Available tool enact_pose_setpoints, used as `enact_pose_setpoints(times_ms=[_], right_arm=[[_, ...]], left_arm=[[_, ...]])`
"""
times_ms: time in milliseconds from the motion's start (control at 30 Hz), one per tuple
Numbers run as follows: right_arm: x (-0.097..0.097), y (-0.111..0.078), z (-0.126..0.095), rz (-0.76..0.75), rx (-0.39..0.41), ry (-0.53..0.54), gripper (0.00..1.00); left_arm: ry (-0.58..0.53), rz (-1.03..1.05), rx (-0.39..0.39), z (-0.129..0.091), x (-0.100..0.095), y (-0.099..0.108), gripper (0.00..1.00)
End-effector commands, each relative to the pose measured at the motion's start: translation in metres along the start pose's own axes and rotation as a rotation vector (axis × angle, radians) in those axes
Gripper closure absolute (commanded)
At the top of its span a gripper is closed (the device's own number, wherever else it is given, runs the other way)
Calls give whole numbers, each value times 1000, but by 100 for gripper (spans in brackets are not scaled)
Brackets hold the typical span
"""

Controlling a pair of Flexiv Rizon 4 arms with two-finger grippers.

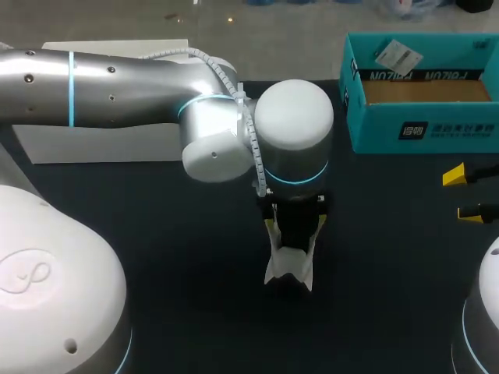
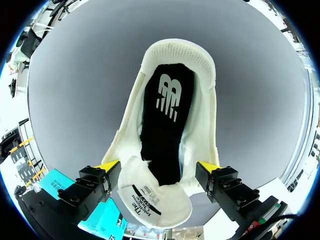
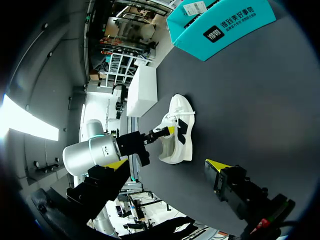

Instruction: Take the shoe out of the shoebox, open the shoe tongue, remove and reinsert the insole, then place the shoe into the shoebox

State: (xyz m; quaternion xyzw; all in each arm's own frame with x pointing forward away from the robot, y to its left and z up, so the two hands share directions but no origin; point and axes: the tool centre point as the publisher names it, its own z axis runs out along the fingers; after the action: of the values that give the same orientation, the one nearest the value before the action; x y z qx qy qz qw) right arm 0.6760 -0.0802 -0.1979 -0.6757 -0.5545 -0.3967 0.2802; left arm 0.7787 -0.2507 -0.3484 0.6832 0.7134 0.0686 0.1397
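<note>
Shoe (image 2: pixel 204 125) is being clamped at both sides by left gripper (image 2: pixel 159 166) (well apart from table (image 1: pixel 156 257) edges, box (image 1: pixel 421 128)); right gripper (image 1: pixel 461 193) is being held spread near box.

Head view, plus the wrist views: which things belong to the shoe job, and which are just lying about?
Job:
shoe
insole, inside the shoe
shoebox

Lying about:
white box
paper tag, at the shoebox's back wall

Most of the shoe (image 1: pixel 290 269) hidden under the left arm (image 1: pixel 293 125); shoebox (image 1: pixel 421 117) cropped at the edge
</note>
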Motion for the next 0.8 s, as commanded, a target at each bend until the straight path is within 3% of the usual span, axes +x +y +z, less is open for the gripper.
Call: enact_pose_setpoints(times_ms=[33, 400, 800], right_arm=[[0, -1, 0, 1, -2, -3, 0], [0, -1, 0, 1, -2, -3, 0], [0, -1, 0, 1, -2, -3, 0]], left_arm=[[1, 1, -11, -5, -2, 2, 0], [0, -6, -49, -13, -1, 19, 0], [-7, -49, -141, -39, 6, 57, 0]])
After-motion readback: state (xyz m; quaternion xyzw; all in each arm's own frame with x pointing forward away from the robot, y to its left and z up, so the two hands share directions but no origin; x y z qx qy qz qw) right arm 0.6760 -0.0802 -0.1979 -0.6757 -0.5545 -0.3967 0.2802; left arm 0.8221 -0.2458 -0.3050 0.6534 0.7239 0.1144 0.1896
